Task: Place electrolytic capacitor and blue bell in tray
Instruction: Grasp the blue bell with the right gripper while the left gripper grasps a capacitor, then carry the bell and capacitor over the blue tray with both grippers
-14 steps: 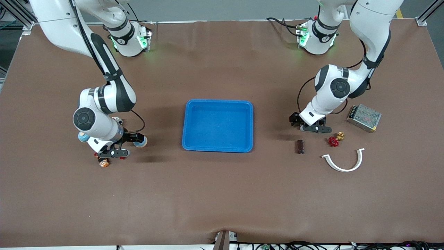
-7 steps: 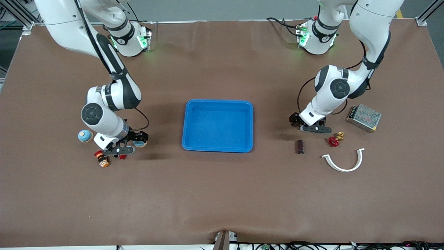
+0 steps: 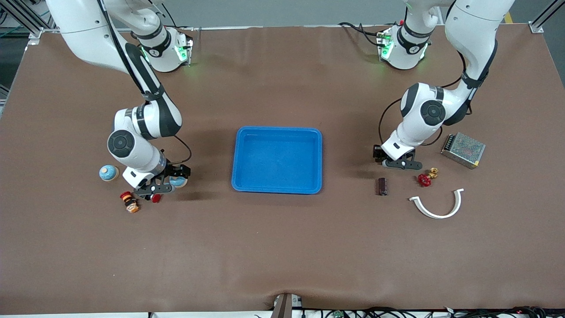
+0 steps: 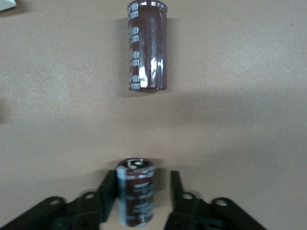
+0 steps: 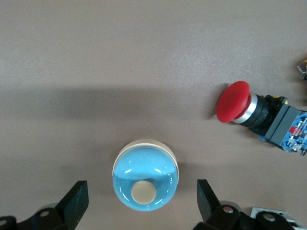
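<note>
The blue tray [image 3: 277,159] lies mid-table. A blue bell [image 3: 178,181] with a cream button sits toward the right arm's end. My right gripper [image 3: 167,183] is low over it, open, with its fingers well apart either side of the bell [image 5: 145,181] in the right wrist view [image 5: 142,201]. My left gripper [image 3: 394,162] is low on the table, open around an upright dark-red electrolytic capacitor [image 4: 135,199]; one finger is against it and the other stands off [image 4: 142,184]. A second capacitor [image 3: 382,186] lies flat nearby [image 4: 147,45].
A second blue bell [image 3: 108,172] and a red-and-orange push button [image 3: 129,201] lie near the right gripper. A red mushroom button [image 5: 240,103] shows in the right wrist view. A mesh metal box [image 3: 463,149], red valve handle [image 3: 424,179], brass fitting [image 3: 434,172] and white curved clip [image 3: 437,205] lie near the left gripper.
My right arm has moved toward the tray, uncovering the second blue bell, and its gripper now straddles the bell nearer the tray. My left gripper has shifted only slightly.
</note>
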Controlling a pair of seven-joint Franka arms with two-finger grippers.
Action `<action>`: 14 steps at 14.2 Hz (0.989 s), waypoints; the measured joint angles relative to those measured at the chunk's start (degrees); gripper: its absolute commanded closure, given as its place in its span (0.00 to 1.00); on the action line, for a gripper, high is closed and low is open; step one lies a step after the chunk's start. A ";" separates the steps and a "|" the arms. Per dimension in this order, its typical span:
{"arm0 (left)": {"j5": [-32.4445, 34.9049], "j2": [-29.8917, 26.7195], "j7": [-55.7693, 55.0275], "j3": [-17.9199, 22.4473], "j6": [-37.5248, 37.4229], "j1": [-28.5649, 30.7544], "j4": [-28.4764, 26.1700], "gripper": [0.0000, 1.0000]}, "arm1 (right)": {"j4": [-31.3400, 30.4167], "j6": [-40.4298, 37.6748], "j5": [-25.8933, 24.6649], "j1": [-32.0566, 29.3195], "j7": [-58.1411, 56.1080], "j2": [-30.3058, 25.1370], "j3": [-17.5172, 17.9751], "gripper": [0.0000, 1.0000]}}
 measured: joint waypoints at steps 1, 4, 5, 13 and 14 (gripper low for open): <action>0.00 0.06 0.00 0.00 0.00 0.00 -0.01 1.00 | -0.11 0.00 0.00 0.00 0.00 0.01 0.00 0.00; 0.00 0.05 0.00 0.00 0.00 0.00 0.00 1.00 | -0.31 0.33 0.00 0.00 0.00 0.22 -0.01 0.00; 0.00 0.05 -0.11 0.00 0.00 0.00 0.04 1.00 | -0.36 0.94 0.00 0.00 0.00 0.46 -0.02 0.00; 0.07 -3.36 -15.08 -0.44 -14.59 -2.44 7.77 1.00 | -0.44 2.85 0.00 0.04 0.00 1.94 -0.02 0.00; 0.06 -4.00 -19.29 -0.71 -16.90 -3.03 8.87 1.00 | -0.44 3.26 0.00 0.04 0.00 2.12 -0.02 0.00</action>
